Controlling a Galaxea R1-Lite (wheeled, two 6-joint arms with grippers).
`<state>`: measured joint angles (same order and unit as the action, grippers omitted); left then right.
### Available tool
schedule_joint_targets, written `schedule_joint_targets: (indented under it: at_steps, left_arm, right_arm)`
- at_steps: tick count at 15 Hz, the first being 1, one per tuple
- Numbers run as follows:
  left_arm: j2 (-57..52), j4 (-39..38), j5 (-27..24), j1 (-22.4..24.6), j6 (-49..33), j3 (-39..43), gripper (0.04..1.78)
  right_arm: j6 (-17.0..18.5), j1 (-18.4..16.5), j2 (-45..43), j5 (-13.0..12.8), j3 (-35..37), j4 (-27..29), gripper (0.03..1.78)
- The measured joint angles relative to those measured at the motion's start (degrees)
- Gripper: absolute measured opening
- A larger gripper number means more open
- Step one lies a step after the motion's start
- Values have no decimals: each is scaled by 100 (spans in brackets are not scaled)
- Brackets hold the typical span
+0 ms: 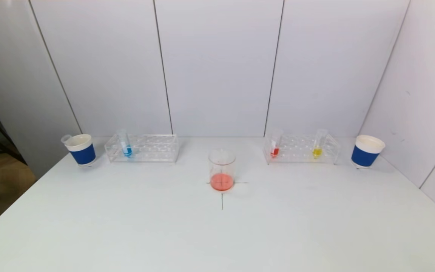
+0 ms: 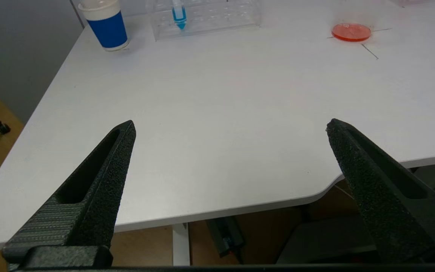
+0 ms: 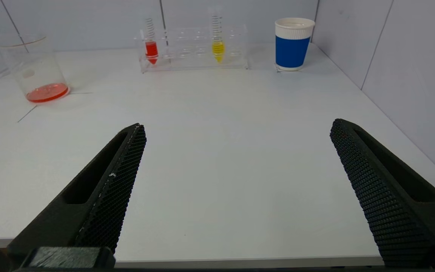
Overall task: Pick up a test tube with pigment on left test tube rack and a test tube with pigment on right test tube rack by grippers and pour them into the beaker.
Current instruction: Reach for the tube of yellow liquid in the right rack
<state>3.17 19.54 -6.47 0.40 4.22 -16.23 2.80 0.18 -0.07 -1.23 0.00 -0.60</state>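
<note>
- Head view: the beaker is set on a cross mark at the middle of the table, probably so that both arms can reach it alike. A shallow layer of red-orange liquid is held in it.
- To the left of the beaker, and farther back, the left rack is placed, with a blue tube upright near its outer end. Beyond that rack, a left cup is seen with what looks like a clear tube leaning in it.
- To the right of the beaker, the right rack is placed in mirror fashion; a red tube and a yellow tube are stood in it, and a right cup lies beyond. Neither arm is seen here.
- Left wrist view: the left gripper is spread wide with nothing held, well short of the beaker, over the table's near edge. The blue tube is seen far ahead, upright, so a grasp from the side seems open.
- Right wrist view: the right gripper is likewise spread wide and unladen, well short of the beaker. Both picks are judged not yet begun.
</note>
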Motion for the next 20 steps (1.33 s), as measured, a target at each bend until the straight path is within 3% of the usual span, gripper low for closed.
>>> schedule_joint_targets:
  at_steps: [3, 10, 13, 20]
  left_arm:
    - [-238, -157, 88, -29, 18, 433, 176]
    - [-319, -2271, 227, -33, -172, 1548, 176]
    - [-319, -2025, 722, -30, -161, 1609, 176]
    - [-319, -1941, 650, -27, -284, 1618, 176]
  right_arm:
    - [0, 2, 0, 0, 0, 0, 177]
    - [0, 2, 0, -2, 0, 0, 177]
    - [0, -2, 0, 0, 0, 0, 177]
    - [0, 0, 0, 0, 0, 0, 177]
